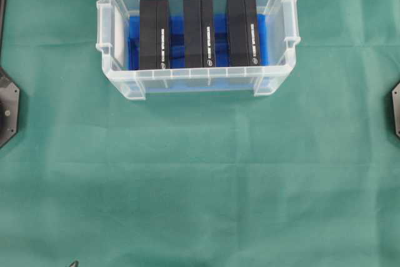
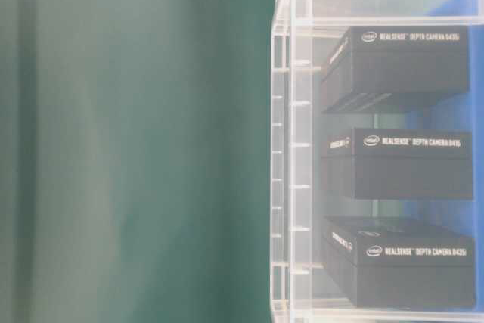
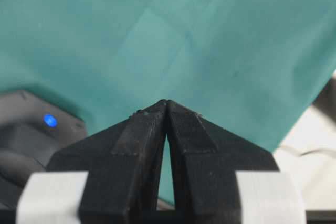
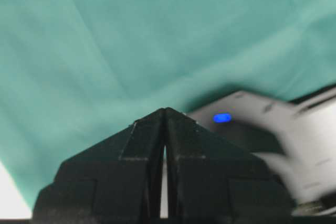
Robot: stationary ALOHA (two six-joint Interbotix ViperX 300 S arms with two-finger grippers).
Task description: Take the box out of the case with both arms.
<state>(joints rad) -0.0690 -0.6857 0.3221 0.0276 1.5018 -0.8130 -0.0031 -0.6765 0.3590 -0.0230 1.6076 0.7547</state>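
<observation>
Clear case point(image 1: 195, 85) on green cloth point(image 1: 200, 186), three black boxes inside, both grippers closed on nothing.

Overhead, we see the case at the top middle of the cloth, with the boxes point(image 1: 199, 31) standing side by side on its blue lining point(image 1: 177, 42). At table level, we read "RealSense Depth Camera" on the boxes through the case wall. On the left wrist, our left gripper point(image 3: 166, 103) has its tips touching above bare cloth. On the right wrist, our right gripper point(image 4: 165, 111) matches it, tips together, grasping nothing.
</observation>
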